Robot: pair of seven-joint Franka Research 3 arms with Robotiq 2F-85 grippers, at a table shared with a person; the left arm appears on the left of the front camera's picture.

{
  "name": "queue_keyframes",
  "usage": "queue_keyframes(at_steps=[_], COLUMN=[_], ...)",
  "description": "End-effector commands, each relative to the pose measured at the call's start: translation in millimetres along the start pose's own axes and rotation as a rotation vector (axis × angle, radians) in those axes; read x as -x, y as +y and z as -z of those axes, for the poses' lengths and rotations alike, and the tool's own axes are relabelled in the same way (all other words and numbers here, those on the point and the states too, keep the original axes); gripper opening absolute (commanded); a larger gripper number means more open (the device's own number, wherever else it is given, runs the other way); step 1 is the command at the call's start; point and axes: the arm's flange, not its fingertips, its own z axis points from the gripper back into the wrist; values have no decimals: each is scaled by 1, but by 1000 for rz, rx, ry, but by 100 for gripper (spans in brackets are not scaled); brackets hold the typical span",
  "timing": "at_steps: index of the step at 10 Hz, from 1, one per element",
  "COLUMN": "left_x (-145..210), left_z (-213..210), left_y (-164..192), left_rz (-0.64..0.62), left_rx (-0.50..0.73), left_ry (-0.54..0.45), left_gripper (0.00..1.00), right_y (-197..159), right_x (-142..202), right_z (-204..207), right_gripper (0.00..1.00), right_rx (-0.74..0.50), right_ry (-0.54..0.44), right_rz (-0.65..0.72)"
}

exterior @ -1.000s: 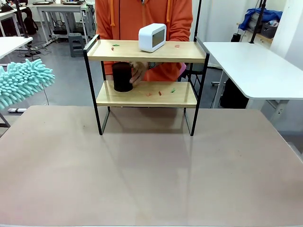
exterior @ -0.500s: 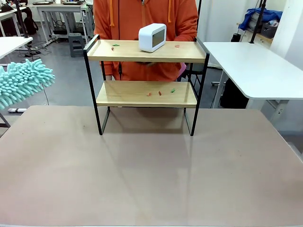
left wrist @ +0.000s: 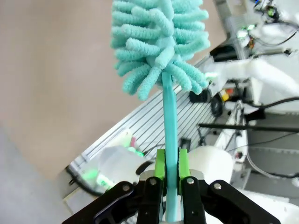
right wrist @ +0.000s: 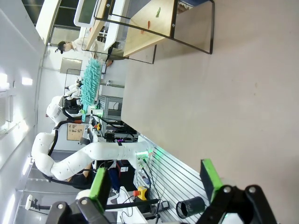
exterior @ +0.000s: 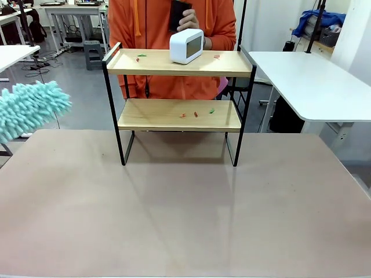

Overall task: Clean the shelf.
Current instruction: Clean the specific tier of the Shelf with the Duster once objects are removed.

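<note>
Since 1 second ago the person's hand [exterior: 188,20] has lifted the black cup [exterior: 175,14] off the lower board of the shelf [exterior: 151,114]. It now holds the cup up at chest height, at 12 o'clock in your front view, just behind the white clock [exterior: 186,46]. The teal duster [exterior: 32,109] has also shifted a little at 9 o'clock.

For you this means the lower board is free to sweep. Nothing lies on it but a few small red and green scraps [exterior: 196,113], slightly toward 3 o'clock of its middle. The top board carries the clock, with more scraps [exterior: 141,57] near both ends, so the lower tier looks like the likelier first pass.

The shelf stands at the far side of the worktop [exterior: 185,214], toward 12 o'clock and well apart from the duster.

Your left jaws are clenched on the duster's thin teal handle [left wrist: 170,121]. The green pads [left wrist: 160,164] press it from both sides, and the fluffy head points to 12 o'clock in the left wrist view. Your right jaws stand wide apart and grasp nothing. Bare worktop lies ahead of them, with the shelf far off at 12 o'clock in the right wrist view.
</note>
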Motion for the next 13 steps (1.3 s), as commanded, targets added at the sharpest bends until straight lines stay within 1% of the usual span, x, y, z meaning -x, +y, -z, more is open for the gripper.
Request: queue_keyframes(at_steps=[1, 2, 3, 5, 6, 7, 8, 9, 10, 11, 12, 13], left_x=[3, 2, -2, -27, -43, -60, -78, -93, -109, -121, -126, -111], left_z=[15, 26, 35, 78, 103, 129, 158, 178, 191, 198, 197, 196], left_y=[-38, -59, -72, -114, -134, -151, -165, -174, -181, -184, -178, -180], left_rz=[115, 203, 240, 344, 338, 296, 224, 151, 66, -17, -63, 58], left_rx=[-161, -160, -194, -177, -183, -182, -240, -204, -178, -148, -156, -185], left_ry=[147, 216, 236, 325, 311, 314, 266, 277, 189, 135, 143, 219], left_gripper=[12, 12, 12, 12, 12, 12, 12, 12, 12, 12, 12, 12], right_y=[1, 1, 1, 1, 1, 1, 1, 1, 1, 1, 1, 1], right_x=[-2, -2, -2, -2, -2, -2, -2, -2, -2, -2, -2, -2], right_z=[1, 1, 1, 1, 1, 1, 1, 1, 1, 1, 1, 1], right_gripper=[100, 100, 100, 100, 100, 100, 100, 100, 100, 100, 100, 100], right_rx=[-17, -17, -17, -17, -17, -17, -17, -17, -17, -17, -17, -17], right_ry=[-12, -12, -12, -12, -12, -12, -12, -12, -12, -12, -12, -12], right_rz=[-28, -28, -28, -28, -28, -28, -28, -28, -28, -28, -28, -28])
